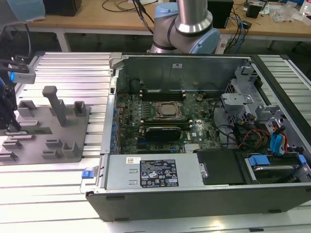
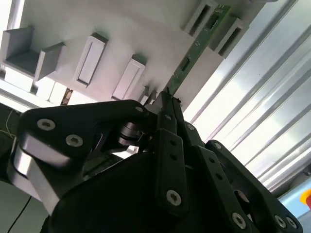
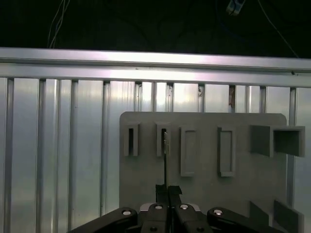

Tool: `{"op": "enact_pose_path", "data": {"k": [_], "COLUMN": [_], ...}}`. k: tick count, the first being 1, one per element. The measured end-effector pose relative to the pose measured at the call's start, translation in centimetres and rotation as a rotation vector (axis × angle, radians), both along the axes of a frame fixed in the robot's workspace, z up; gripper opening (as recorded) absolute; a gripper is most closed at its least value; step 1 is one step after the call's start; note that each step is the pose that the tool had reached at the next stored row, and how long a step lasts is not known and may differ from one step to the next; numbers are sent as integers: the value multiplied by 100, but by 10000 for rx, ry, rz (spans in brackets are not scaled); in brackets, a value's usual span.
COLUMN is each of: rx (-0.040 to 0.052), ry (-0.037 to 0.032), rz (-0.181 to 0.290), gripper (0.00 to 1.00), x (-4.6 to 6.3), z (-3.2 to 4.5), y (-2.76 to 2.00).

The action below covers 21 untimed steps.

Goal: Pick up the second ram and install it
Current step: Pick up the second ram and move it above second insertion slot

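The second ram (image 2: 194, 53) is a thin green board seen almost edge-on, running from my fingertips to a slot block of the grey holder plate (image 2: 146, 29). In the first wrist view the ram (image 3: 165, 160) is a thin dark line whose far end meets a narrow slot (image 3: 164, 140) of the plate (image 3: 204, 189). My gripper (image 2: 166, 99) (image 3: 168, 190) is shut on the ram's near end. In the exterior view my gripper (image 1: 10, 124) hangs over the holder plate (image 1: 34, 145) at the far left.
The open computer case (image 1: 194, 194) lies to the exterior view's right of the plate, with the silver processor (image 1: 168, 110), memory slots (image 1: 163, 93) and black expansion card (image 1: 163, 132) on its board. A tall grey post (image 1: 56, 104) stands on the plate. Ribbed aluminium table (image 1: 73, 68) lies around it.
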State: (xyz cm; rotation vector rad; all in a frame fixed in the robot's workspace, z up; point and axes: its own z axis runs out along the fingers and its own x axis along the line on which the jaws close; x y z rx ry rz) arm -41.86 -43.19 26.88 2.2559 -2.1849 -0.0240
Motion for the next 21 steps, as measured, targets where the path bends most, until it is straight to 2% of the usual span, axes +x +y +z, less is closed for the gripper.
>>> {"op": "enact_pose_path", "data": {"k": [2, 3, 5, 9, 12, 14, 17, 20, 21], "rx": [0, 0, -1, 0, 0, -1, 0, -1, -1], "ry": [1, 0, 0, 1, 0, 1, 0, 1, 1], "rz": [0, 0, 0, 0, 0, 0, -1, -1, -1], "gripper": [9, 9, 9, 9, 9, 9, 9, 9, 9], "x": [0, 0, 0, 1, 2, 3, 7, 10, 10], "z": [109, 203, 306, 594, 748, 814, 1017, 1282, 1333], "y": [1, 2, 3, 7, 10, 12, 16, 17, 18]}}
